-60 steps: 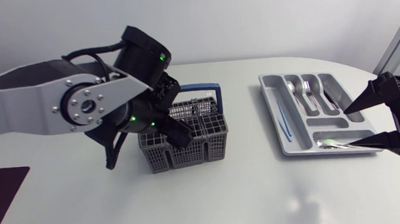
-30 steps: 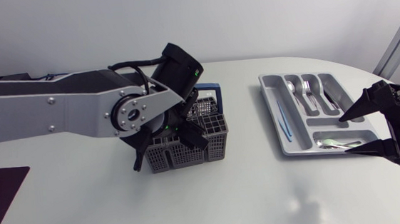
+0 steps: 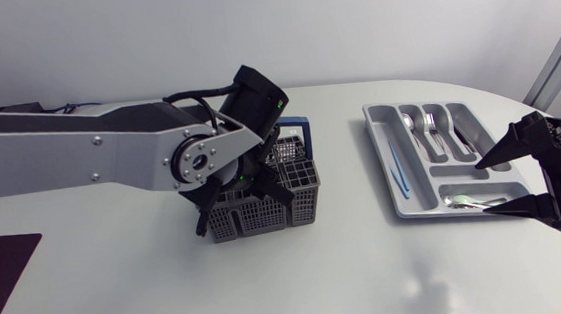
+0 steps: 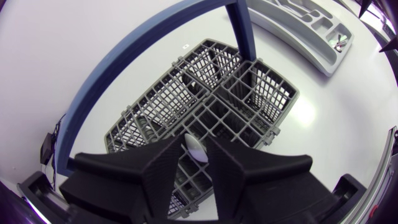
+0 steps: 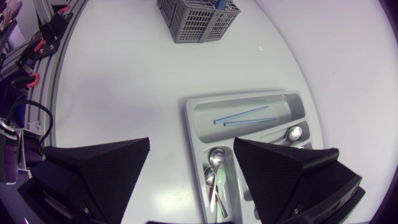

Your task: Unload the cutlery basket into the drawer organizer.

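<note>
In the head view, the left gripper (image 3: 263, 186) is reaching down into the cutlery basket (image 3: 295, 208). The drawer organizer (image 3: 381, 159) is lying well apart from the basket, and the right gripper (image 3: 486, 190) is hovering at the organizer's side away from the basket.

In the left wrist view, the narrowed fingers (image 4: 158, 168) are pinching a spoon (image 4: 195, 152) by its bowl from both sides, above a compartment of the basket (image 4: 249, 93).

In the right wrist view, the fingers (image 5: 106, 165) are standing wide apart and holding nothing. The organizer (image 5: 194, 115) is lying between them and the distant basket (image 5: 198, 15), with spoons (image 5: 214, 169) and thin blue sticks (image 5: 244, 116) inside.

Right fingers (image 5: 93, 168) wide apart, left arm (image 3: 80, 158) low.
</note>
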`<move>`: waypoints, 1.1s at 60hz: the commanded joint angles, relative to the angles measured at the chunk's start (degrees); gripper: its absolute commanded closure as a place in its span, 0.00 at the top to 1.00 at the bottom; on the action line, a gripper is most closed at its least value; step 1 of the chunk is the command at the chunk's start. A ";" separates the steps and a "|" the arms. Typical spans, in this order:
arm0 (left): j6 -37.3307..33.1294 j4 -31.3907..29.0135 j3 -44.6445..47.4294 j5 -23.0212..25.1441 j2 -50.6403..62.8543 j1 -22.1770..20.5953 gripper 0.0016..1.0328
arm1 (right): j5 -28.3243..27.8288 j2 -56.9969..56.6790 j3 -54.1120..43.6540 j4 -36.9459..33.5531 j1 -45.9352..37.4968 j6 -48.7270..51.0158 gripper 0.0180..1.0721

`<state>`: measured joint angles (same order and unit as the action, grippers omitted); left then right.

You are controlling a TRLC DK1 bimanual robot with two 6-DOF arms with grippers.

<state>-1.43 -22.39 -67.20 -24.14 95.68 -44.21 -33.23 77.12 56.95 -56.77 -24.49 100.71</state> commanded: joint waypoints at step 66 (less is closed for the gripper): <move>-29.59 40.32 26.77 -18.66 -17.37 -11.25 0.03 | -0.87 -0.75 -3.86 1.40 0.85 -0.51 0.93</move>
<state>-26.41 15.44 -42.37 -41.08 81.28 -54.41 -33.28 77.12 54.19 -55.29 -24.27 100.68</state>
